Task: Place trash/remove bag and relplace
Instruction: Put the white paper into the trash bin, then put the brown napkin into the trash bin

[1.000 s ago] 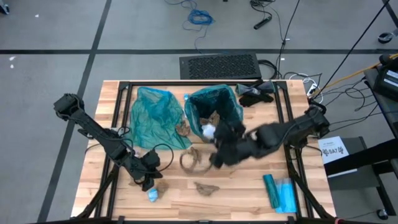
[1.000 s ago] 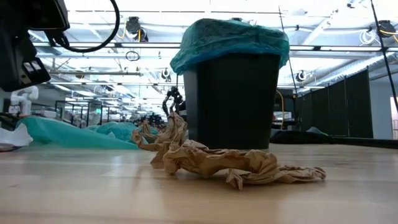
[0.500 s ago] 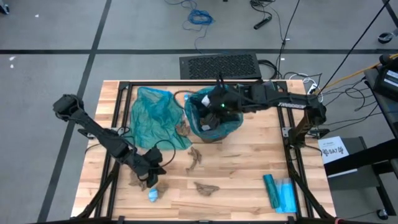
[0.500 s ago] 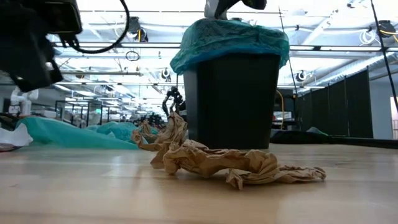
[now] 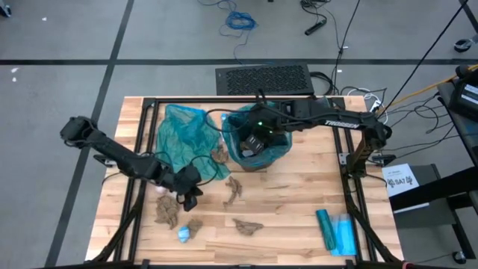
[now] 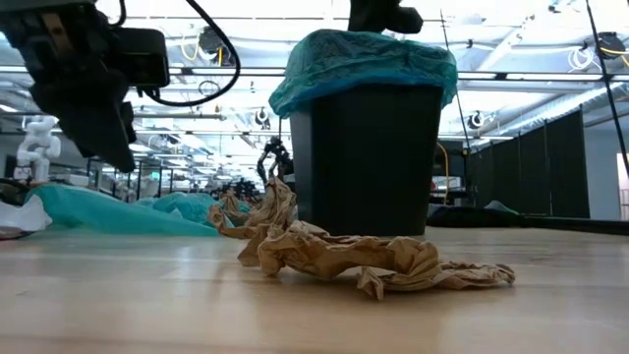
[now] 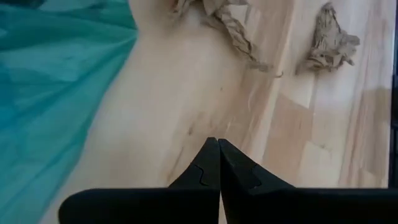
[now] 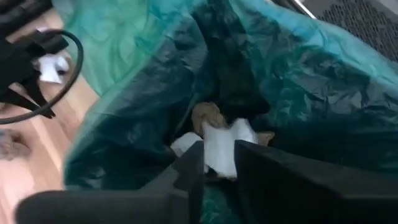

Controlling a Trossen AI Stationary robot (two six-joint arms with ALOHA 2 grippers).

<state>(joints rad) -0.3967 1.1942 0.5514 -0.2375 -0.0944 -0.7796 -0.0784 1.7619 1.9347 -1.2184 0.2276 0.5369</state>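
A wooden plank table (image 5: 299, 194) seen from above, with 2 dark robot arms. At the upper middle of the frame stands 1 black trash bin (image 6: 369, 162), lined with a crinkled teal plastic bag (image 5: 280, 123) whose rim folds over the top edge. The right gripper (image 5: 258, 138) hangs over the bin's mouth; in the right wrist view its 2 dark fingers (image 8: 186, 171) stand a little apart around a white paper wad (image 8: 221, 152), though whether they grip it cannot be told. More trash lies inside the bin: 1 brown wad (image 8: 208, 115) and another white scrap (image 8: 183, 143).

Left of the bin, 1 loose teal bag (image 5: 183, 134) lies spread flat and wrinkled. The left gripper (image 5: 190, 198) hovers at the lower left, its fingers pressed together and empty.

On the table 7 pieces of trash show: 1 brown piece against the bin (image 5: 219, 155), 1 twisted brown strip (image 5: 233, 190) at centre, 1 flat brown crumple (image 5: 246, 224) below it, 2 brown wads (image 5: 166, 211) at lower left, 1 pale-blue wad (image 5: 183, 235), and 1 white piece by the left arm. At the lower right lies 1 flat blue-teal packet (image 5: 336, 232). At the upper right, 1 black cloth (image 5: 308, 113).
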